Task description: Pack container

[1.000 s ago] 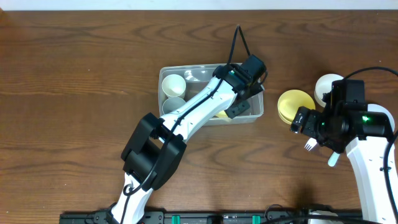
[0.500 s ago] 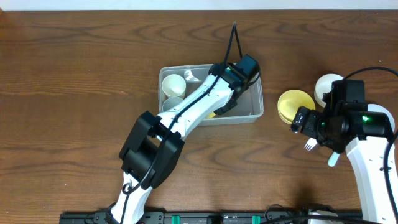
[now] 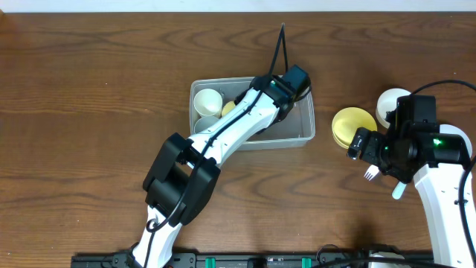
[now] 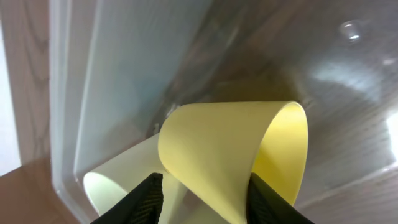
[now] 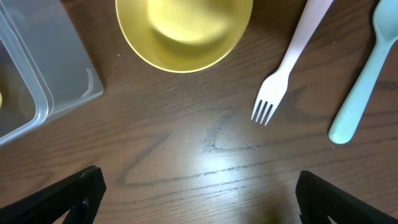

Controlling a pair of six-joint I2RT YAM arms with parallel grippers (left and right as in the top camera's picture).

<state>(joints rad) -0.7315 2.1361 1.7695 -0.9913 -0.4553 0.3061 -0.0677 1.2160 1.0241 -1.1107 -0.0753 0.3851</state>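
Note:
The clear plastic container [image 3: 305, 131] stands at the table's middle. My left gripper [image 3: 244, 110] reaches into it and is part open around a yellow cup [image 3: 229, 109]. In the left wrist view the yellow cup [image 4: 230, 149] lies tilted between the jaws [image 4: 202, 186], just above the container's floor [image 4: 137, 68], with a pale cup [image 4: 106, 186] below it. A white cup [image 3: 207, 100] stands in the container's left end. My right gripper [image 3: 370, 152] is open and empty above bare wood [image 5: 199, 186].
A yellow bowl [image 3: 352, 126] [image 5: 183, 31] sits right of the container, with a white bowl [image 3: 390, 104] beyond it. A pink fork [image 5: 286, 74] and a pale blue spoon [image 5: 360, 87] lie by the right gripper. The container's corner [image 5: 37, 87] shows in the right wrist view.
My left gripper has moved the yellow cup from the container's near side toward its far left, beside the white cup. The right arm has not moved.

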